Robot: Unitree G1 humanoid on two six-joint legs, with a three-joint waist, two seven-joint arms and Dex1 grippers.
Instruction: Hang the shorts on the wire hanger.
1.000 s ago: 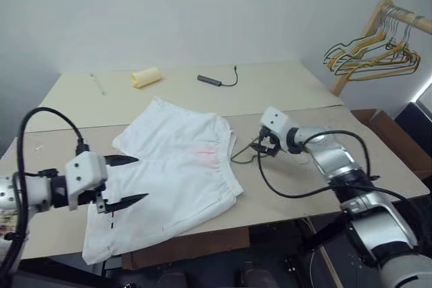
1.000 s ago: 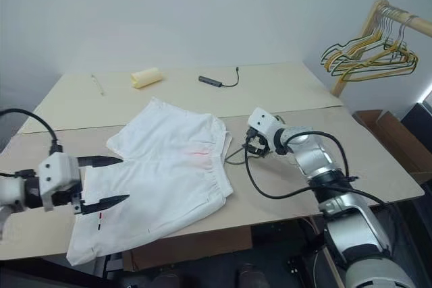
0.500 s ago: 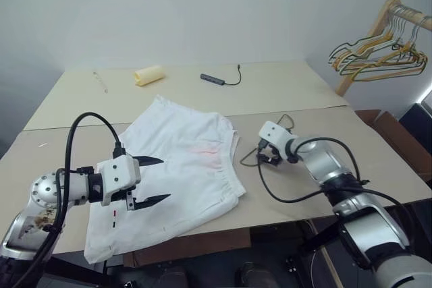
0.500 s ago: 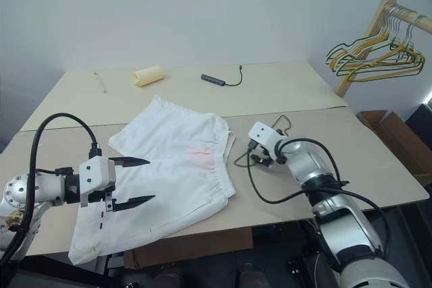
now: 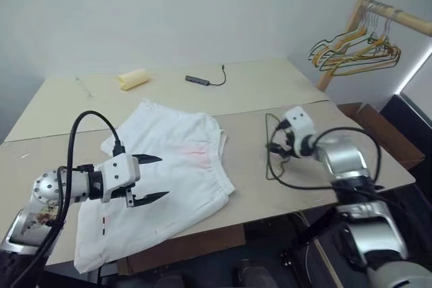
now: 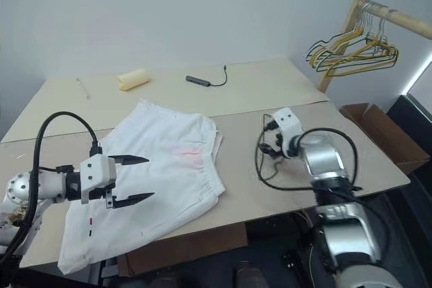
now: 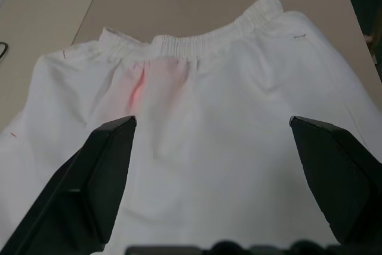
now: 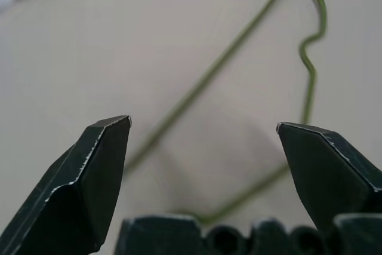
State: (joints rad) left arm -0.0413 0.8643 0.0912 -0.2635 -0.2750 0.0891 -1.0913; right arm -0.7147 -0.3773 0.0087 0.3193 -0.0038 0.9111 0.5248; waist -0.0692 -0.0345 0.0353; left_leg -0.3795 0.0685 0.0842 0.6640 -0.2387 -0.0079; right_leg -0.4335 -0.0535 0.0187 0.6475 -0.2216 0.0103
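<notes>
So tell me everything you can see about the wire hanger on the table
The wire hanger is a single thin strand of dark olive-green wire, bent into a triangle with a curved hook. It lies flat on the beige table, to the right of the white shorts and apart from them. The right pincer is above it, open, fingers either side of the wire; nothing grips it. Whether a finger touches it can't be told.

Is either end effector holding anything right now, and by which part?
Nothing is held. The left end effector is open over the white cloth shorts; the right end effector is open above the thin olive wire hanger.
</notes>
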